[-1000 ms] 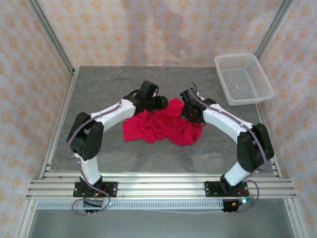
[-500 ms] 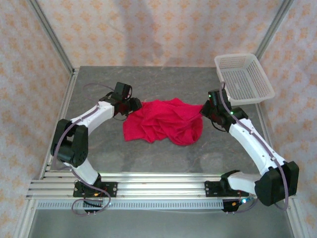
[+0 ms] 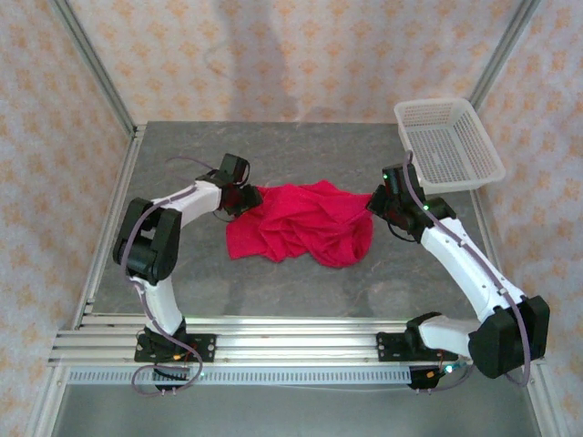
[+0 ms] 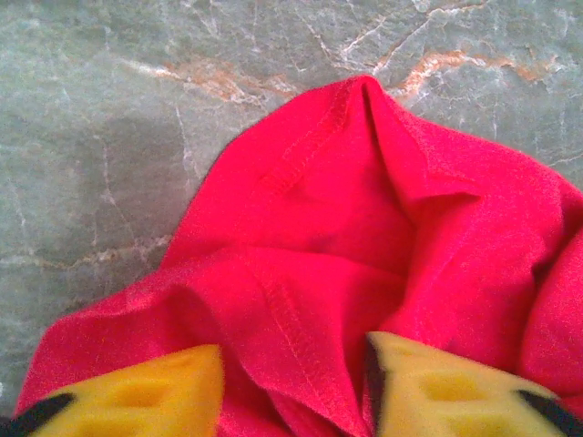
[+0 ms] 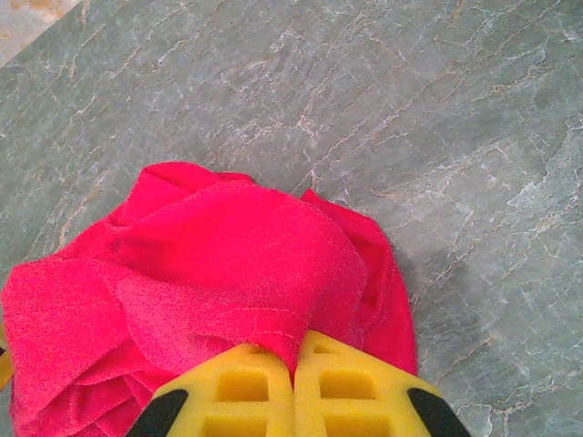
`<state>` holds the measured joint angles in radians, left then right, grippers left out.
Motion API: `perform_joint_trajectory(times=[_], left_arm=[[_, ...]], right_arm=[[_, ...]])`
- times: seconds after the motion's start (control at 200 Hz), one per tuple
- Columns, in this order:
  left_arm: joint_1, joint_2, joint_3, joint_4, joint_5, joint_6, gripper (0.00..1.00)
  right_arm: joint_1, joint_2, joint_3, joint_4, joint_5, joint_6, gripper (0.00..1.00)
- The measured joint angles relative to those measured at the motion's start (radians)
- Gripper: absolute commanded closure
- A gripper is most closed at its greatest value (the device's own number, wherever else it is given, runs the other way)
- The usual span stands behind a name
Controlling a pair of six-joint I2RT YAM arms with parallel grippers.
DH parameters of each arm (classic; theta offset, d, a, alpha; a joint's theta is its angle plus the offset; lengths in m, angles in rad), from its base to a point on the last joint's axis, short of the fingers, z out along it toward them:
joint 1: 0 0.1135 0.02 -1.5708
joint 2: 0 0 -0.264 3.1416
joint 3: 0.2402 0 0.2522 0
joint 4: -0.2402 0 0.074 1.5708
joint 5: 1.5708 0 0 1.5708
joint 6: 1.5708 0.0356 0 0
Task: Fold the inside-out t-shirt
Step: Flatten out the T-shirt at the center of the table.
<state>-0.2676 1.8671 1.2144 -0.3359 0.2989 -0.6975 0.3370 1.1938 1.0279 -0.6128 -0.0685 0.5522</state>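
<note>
I see the t-shirt (image 3: 301, 223) crumpled mid-counter (image 3: 301, 291), between both arms. My left hand (image 3: 244, 197) sits at its left edge, part open, yellow pads (image 4: 150, 391) apart with a fold of cloth between them. My right hand (image 3: 375, 202), at the right edge, is closed tight, pinching a shirt flap.

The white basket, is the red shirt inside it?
No, the t-shirt lies crumpled on the table, well apart from the basket.
</note>
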Motion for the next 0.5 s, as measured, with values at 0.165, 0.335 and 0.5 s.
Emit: perform_joint_trajectory(times=[0.165,0.335,0.5], left_arm=[[0.006,0.036,0.069,-0.015,-0.004,-0.008,1.0],[0.083,0.009,0.249,-0.126,0.008,0.0,1.0],[0.262,-0.113,0.503,-0.216,0.036,0.003,1.0]], right_arm=[[-0.005,0.009,0.003,-0.002,-0.005,-0.005,1.0],[-0.07,0.029,0.127,-0.072,-0.011,-0.057,1.0],[-0.181,0.032,0.365,-0.113,-0.01,-0.109,1.0]])
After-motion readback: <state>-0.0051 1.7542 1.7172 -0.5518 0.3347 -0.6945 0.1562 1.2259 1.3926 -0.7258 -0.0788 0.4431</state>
